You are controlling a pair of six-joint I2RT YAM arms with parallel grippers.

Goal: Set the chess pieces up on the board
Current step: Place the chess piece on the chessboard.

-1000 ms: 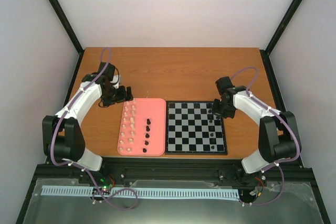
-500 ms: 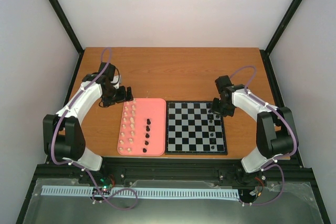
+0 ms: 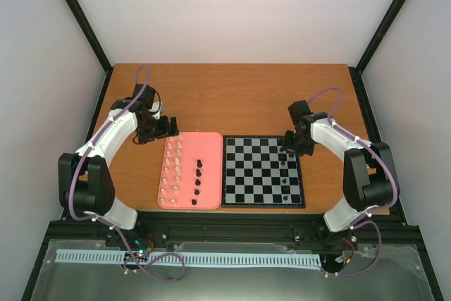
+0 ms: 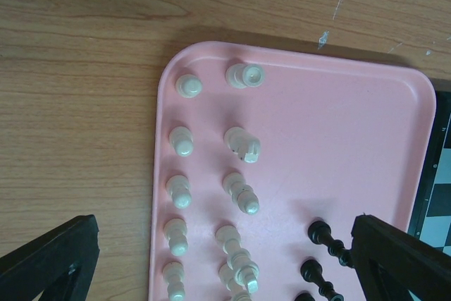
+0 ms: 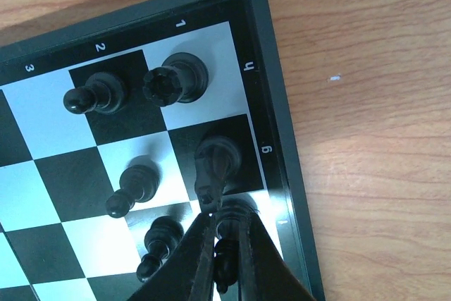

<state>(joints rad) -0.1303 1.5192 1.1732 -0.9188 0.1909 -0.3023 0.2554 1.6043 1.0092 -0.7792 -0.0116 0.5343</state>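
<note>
The chessboard [image 3: 262, 172] lies right of a pink tray [image 3: 211, 174]. My right gripper [image 3: 288, 148] is over the board's far right corner. In the right wrist view it [image 5: 227, 220] is shut on a black chess piece [image 5: 225, 262], held over an edge square beside a black knight [image 5: 215, 167]. A black rook [image 5: 176, 79] and black pawns [image 5: 95, 95] stand nearby. My left gripper [image 3: 166, 127] is open and empty over the tray's far left corner. In its wrist view [image 4: 225, 273], cream-white pieces [image 4: 243, 147] and black pieces [image 4: 328, 237] stand on the tray [image 4: 338, 139].
The white pieces stand in two columns along the tray's left side [image 3: 172, 168], and a few black ones stand in its middle [image 3: 198, 175]. Black pieces also stand along the board's right edge [image 3: 285, 174]. Bare wooden table [image 3: 232, 96] lies beyond the tray and the board.
My right arm has shifted slightly toward the board's far right corner with the piece in its grip. The left arm has not moved.
</note>
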